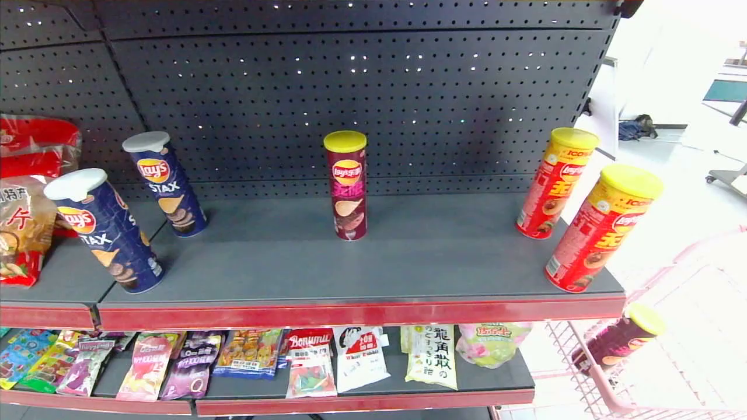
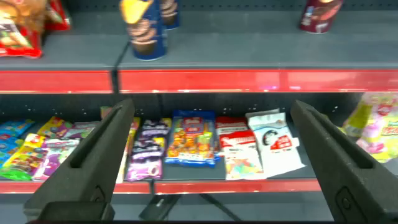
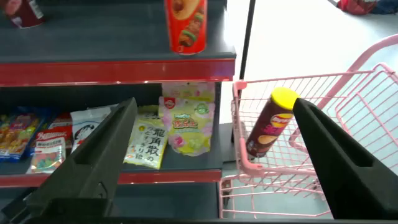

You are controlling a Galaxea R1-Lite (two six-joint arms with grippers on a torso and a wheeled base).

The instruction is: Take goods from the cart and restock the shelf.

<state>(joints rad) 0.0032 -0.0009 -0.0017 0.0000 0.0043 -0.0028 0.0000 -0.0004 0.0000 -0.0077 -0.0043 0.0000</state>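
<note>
On the shelf [image 1: 408, 274]: two blue cans [image 1: 165, 184], one maroon can [image 1: 348, 185], two red cans [image 1: 557, 184]; one cart can [image 1: 615, 341] in the cart [image 1: 606, 388]; my left fingers [image 2: 93, 158] and right fingers [image 3: 93, 155] gape empty.

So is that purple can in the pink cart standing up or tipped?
Tipped: the purple can leans slanted inside the pink cart, yellow lid uppermost.

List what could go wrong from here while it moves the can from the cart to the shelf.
1. The maroon can lies tilted in the pink cart. The open right hand could nudge it so that it slides or rolls rather than being gripped.
2. The front red can stands near the right front corner of the shelf. An arm coming over from the cart might knock it off.
</note>
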